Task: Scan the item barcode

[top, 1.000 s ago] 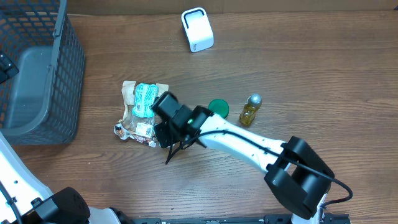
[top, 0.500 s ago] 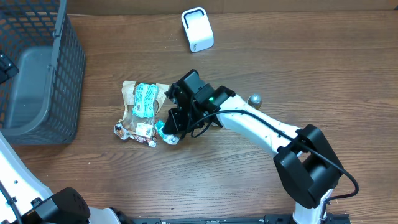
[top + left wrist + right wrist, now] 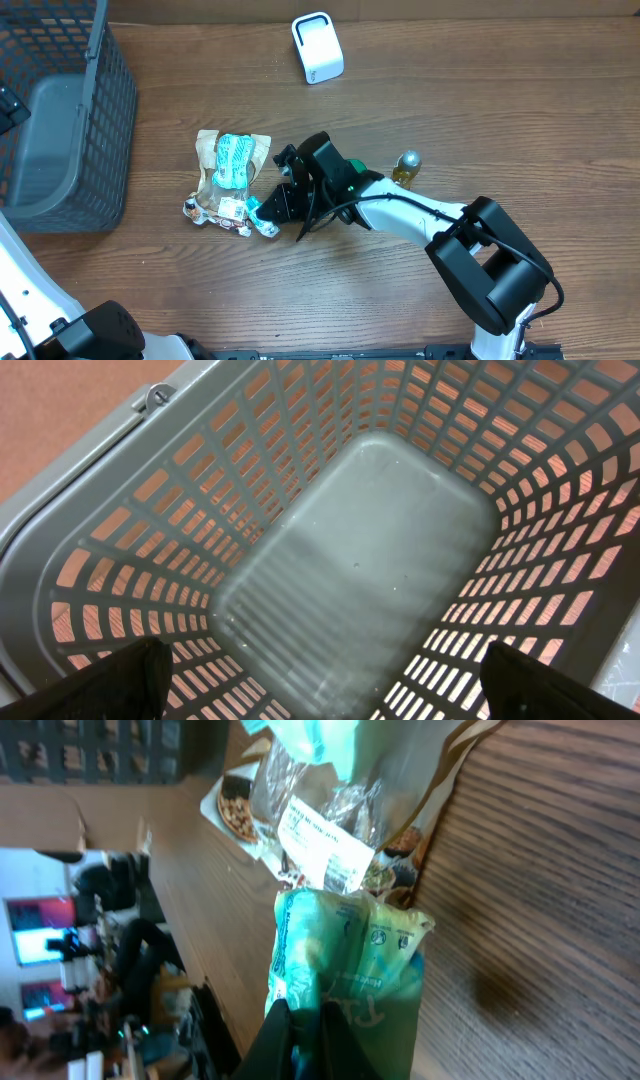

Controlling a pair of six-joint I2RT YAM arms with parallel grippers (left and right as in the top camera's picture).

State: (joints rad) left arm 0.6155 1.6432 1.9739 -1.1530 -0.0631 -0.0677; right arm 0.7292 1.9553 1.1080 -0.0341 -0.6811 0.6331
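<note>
From overhead, the right arm hid most of the green pouch (image 3: 263, 213), and in the wrist view its print was too blurred for me to find a barcode. The right gripper (image 3: 303, 1032) was clenched on one end of the pouch. Its long axis pointed left from the fingers toward the snack bag (image 3: 229, 175); I couldn't tell whether they touched. The white scanner (image 3: 317, 47) sat well apart, far side. The left gripper (image 3: 340, 688) hung released over the grey basket (image 3: 150, 540).

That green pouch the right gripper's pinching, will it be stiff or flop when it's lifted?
Likely floppy: the green pouch is crinkled film, pinched at one end by the shut right gripper, so it may sag. Probably light, since it looks thin. The glossy film might slip.
</note>
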